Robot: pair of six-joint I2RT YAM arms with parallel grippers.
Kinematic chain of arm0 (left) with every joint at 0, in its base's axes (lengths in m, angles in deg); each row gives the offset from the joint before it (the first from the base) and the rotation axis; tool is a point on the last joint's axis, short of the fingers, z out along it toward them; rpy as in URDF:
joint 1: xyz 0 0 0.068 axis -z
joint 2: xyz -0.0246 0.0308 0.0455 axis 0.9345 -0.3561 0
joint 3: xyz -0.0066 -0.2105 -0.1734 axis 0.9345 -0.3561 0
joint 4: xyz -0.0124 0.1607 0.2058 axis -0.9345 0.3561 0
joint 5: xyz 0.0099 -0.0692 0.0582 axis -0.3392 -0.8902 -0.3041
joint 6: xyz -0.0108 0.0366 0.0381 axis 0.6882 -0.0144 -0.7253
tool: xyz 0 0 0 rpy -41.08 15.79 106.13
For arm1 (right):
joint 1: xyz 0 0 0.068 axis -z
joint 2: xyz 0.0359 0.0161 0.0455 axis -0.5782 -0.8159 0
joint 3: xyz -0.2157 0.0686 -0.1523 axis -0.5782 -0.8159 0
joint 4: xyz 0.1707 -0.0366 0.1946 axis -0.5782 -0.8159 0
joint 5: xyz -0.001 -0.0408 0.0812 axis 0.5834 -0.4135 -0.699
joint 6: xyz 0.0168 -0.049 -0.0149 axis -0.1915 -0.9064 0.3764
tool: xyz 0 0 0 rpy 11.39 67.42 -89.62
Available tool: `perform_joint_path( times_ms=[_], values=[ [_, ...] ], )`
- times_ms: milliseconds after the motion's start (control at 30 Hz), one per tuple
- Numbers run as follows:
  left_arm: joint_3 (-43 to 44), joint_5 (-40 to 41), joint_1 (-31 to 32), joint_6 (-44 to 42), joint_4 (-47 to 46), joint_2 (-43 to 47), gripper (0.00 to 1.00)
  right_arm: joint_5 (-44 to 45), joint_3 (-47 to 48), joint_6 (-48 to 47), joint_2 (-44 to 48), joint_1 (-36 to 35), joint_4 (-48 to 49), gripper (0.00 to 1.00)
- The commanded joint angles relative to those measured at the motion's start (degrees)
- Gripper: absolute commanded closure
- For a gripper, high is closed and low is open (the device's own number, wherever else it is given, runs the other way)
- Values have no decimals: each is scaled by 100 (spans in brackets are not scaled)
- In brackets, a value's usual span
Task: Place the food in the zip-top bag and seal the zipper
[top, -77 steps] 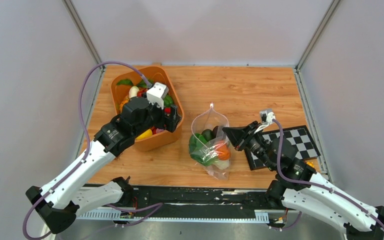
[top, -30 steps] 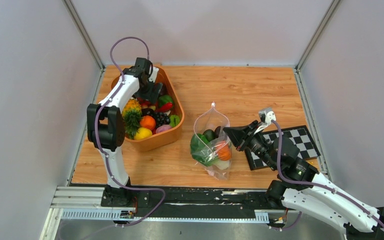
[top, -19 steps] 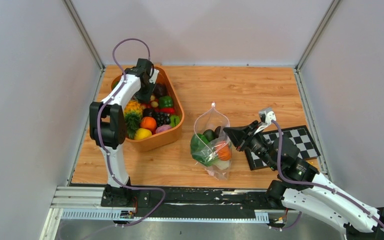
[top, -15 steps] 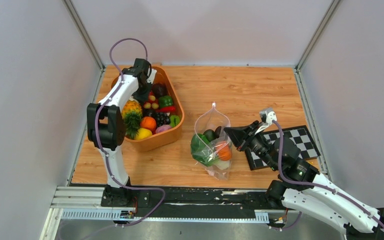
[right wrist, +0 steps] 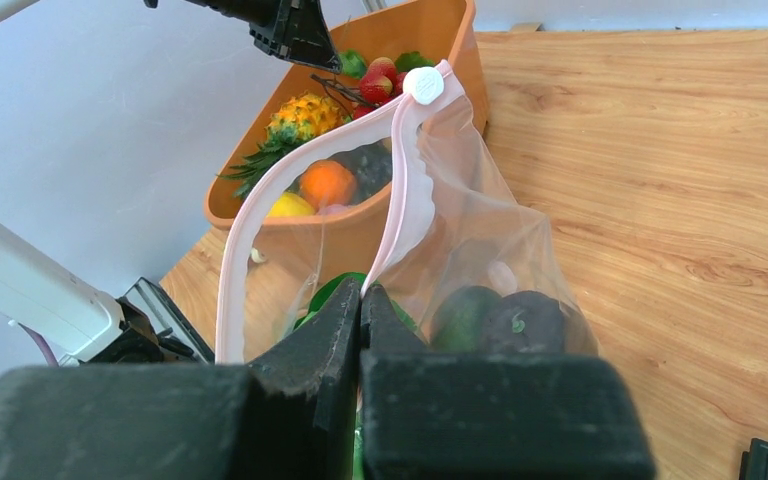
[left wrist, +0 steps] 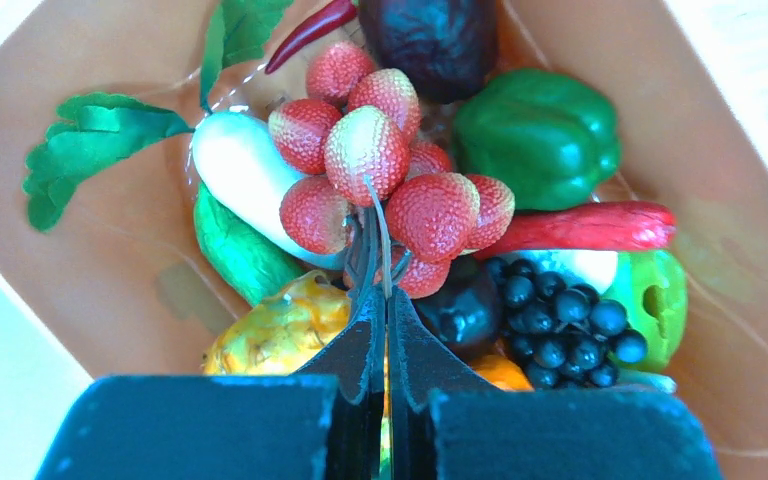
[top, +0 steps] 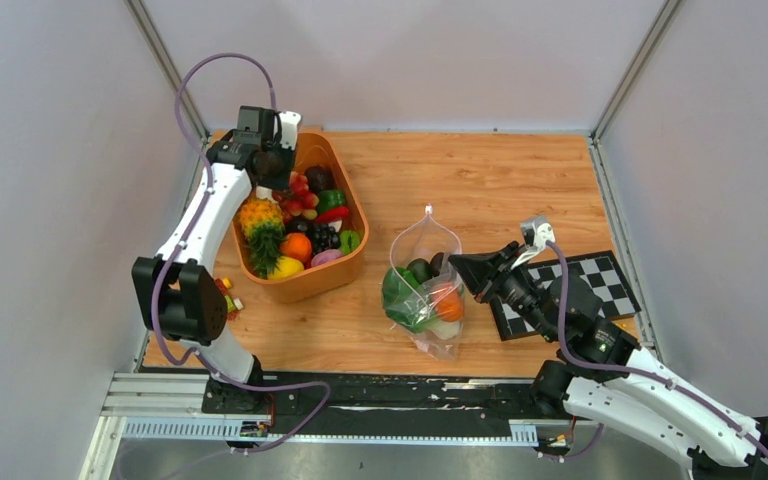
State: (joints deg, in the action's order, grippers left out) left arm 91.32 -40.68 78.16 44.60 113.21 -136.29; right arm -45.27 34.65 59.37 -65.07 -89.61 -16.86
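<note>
The left gripper point(left wrist: 381, 300), fingers pressed together on the thin stem of a lychee cluster point(left wrist: 385, 180), hangs over the orange tub point(left wrist: 70, 250), with the lychees just beyond its fingertips. To do this step well, it likely needs to lift straight up until the cluster clears the green pepper point(left wrist: 535, 135) beside it. It should then travel slowly to its right, since a pinch on 1 slim stem could slip or swing. The left arm reaches far forward, wrist bent downward. Well to that gripper's right, the zip-top bag point(right wrist: 480, 250) lies part-filled with food point(top: 405, 295). The right gripper point(right wrist: 360, 300) pinches the pink zipper point(right wrist: 392, 215), holding the mouth open just ahead of its fingertips. Its arm stretches low, pointing left.
</note>
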Motion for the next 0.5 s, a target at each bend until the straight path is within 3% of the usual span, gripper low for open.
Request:
perform_joint_path(
  times_ms=[0, 133, 300, 400, 467],
  values=[
    [-71, -513, 21, 220, -376, 448, 100, 77, 58, 95, 117, 23, 61, 100],
    [-179, -522, 21, 231, -498, 634, 100, 59, 66, 82, 102, 22, 65, 100],
    [-99, -574, 21, 82, -56, 220, 100, 27, 49, 96, 76, 23, 88, 100],
    [-484, -607, 21, 156, -455, 147, 82, 30, 32, 101, 71, 25, 124, 100],
    [-733, -436, 21, 193, -830, 88, 81, 18, 44, 87, 60, 23, 130, 100]
  ],
)
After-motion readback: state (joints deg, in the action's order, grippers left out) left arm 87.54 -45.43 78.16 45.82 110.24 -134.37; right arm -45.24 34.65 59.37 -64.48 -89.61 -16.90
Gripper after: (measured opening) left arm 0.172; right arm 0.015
